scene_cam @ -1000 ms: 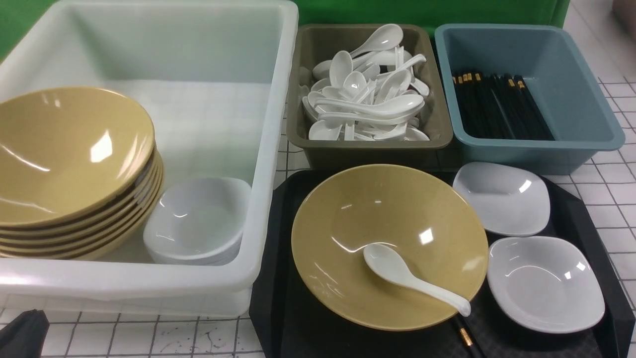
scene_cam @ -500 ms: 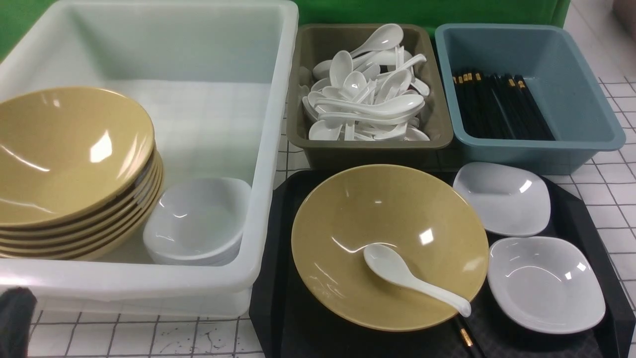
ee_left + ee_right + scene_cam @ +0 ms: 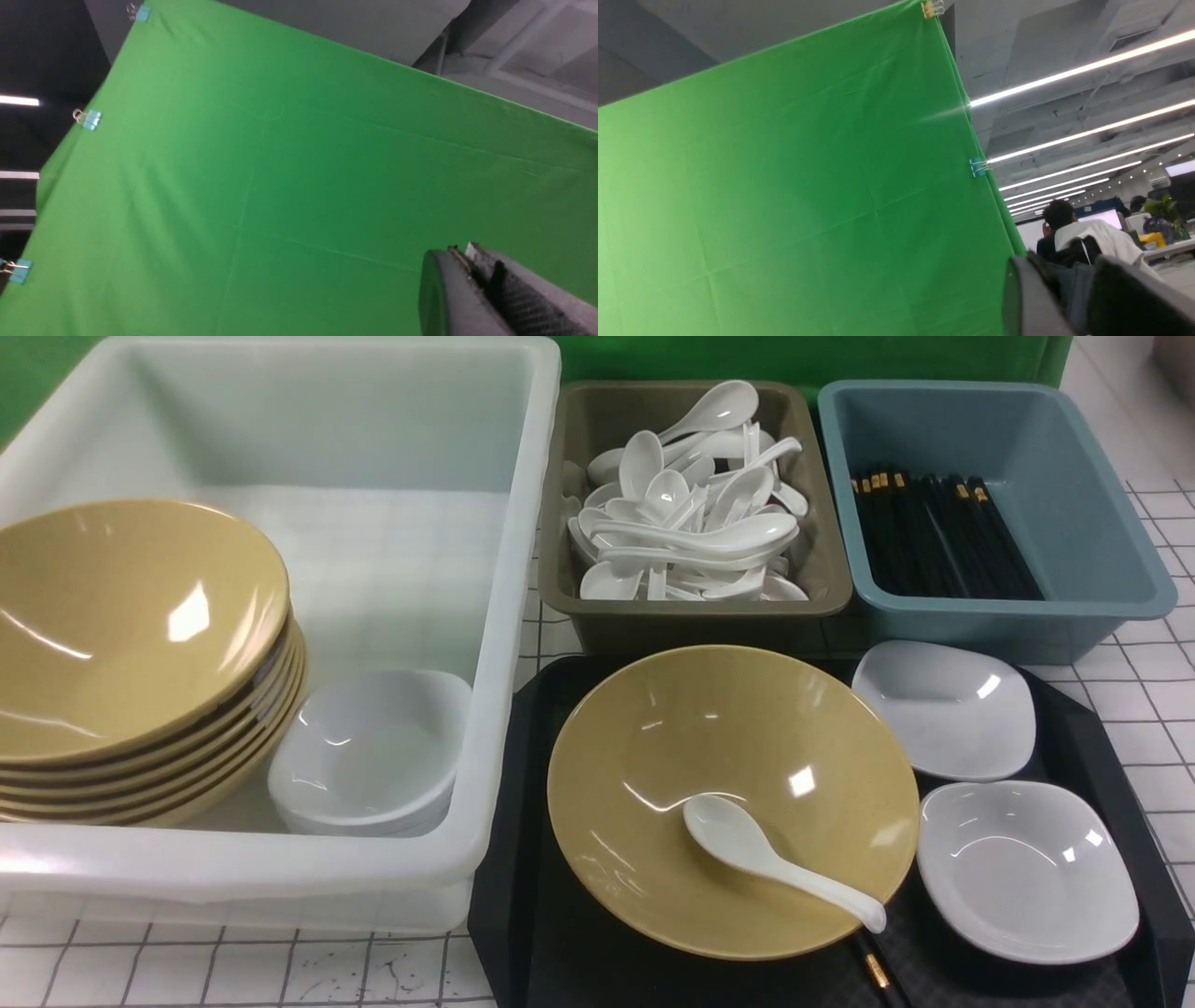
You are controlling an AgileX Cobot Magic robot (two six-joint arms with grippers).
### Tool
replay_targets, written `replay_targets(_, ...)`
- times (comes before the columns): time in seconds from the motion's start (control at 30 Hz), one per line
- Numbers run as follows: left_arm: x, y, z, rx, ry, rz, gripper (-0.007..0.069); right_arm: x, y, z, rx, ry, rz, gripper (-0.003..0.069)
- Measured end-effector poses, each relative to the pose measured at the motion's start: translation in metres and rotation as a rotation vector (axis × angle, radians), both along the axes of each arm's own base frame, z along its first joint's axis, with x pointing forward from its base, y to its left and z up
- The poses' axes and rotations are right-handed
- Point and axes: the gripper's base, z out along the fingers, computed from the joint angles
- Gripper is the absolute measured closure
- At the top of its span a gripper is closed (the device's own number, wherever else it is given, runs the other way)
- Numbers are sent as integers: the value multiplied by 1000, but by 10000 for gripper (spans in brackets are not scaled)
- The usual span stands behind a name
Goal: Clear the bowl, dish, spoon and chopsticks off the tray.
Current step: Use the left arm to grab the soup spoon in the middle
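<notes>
One change: L arm gone frm front view; L claw [image 3: 462,254] closed, R claw [image 3: 1064,275] ajar, empty.

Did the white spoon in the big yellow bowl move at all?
No. The spoon lies in the same spot in the bowl, its handle tip over the rim next to the near white dish, as before.

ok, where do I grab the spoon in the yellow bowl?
Take the spoon by its handle end, which rests up at the mustard-yellow bowl's near-right rim. Come from above on the robot's right; the scoop lies low inside the bowl.
</notes>
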Motion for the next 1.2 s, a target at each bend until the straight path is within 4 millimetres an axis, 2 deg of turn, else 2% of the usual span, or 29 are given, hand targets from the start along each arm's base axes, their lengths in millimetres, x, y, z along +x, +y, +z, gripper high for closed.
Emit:
replay_targets(0.07,2,-1,44,17,65,3,632,-1,0,27,-23,25,-13,514)
replay_targets(0.1,5,-1,60,30,89,9,632,-1,1,44,-47,55,-26,565)
replay_targets(0.13,12,-1,69,39,130,13,632,0,1,52,-71,75,-40,585)
replay_targets(0.17,20,-1,92,47,161,13,632,3,1,66,-114,129,-61,608)
replay_targets(0.23,38,-2,107,50,234,3,632,9,1,78,-161,226,-77,621)
replay_targets(0.27,51,-2,113,49,286,-6,632,16,1,84,-189,326,-78,622)
replay_targets(0.33,81,-5,115,49,409,-37,632,33,1,81,-225,584,-55,622)
replay_targets(0.37,84,-6,114,48,421,-42,632,34,1,83,-226,587,-55,622)
replay_targets(0.43,113,-15,108,43,568,-109,632,49,2,70,-251,860,-19,622)
replay_targets(0.47,126,-27,106,50,658,-182,631,54,2,61,-289,1006,3,622)
replay_targets(0.5,128,-27,103,49,678,-184,631,55,2,59,-297,1027,7,622)
replay_targets(0.57,145,-58,97,142,866,-330,631,58,4,45,-381,1203,59,622)
replay_targets(0.6,147,-67,97,183,893,-365,631,58,5,41,-409,1250,81,622)
replay_targets(0.63,150,-92,92,324,989,-460,631,57,6,35,-446,1302,113,622)
replay_targets(0.7,154,-118,83,472,1086,-558,631,56,8,27,-489,1339,145,622)
replay_targets(0.73,158,-138,72,571,1163,-632,631,55,9,23,-504,1354,161,622)
replay_targets(0.83,168,-180,48,725,1252,-764,631,55,13,6,-506,1366,211,621)
replay_targets(0.97,187,-209,23,858,1292,-806,615,57,16,-12,-500,1357,244,621)
replay_targets(1.07,205,-232,0,1031,1279,-836,547,57,20,-22,-494,1346,271,620)
replay_targets(1.2,221,-256,-31,1337,1182,-893,401,58,23,-20,-494,1308,292,620)
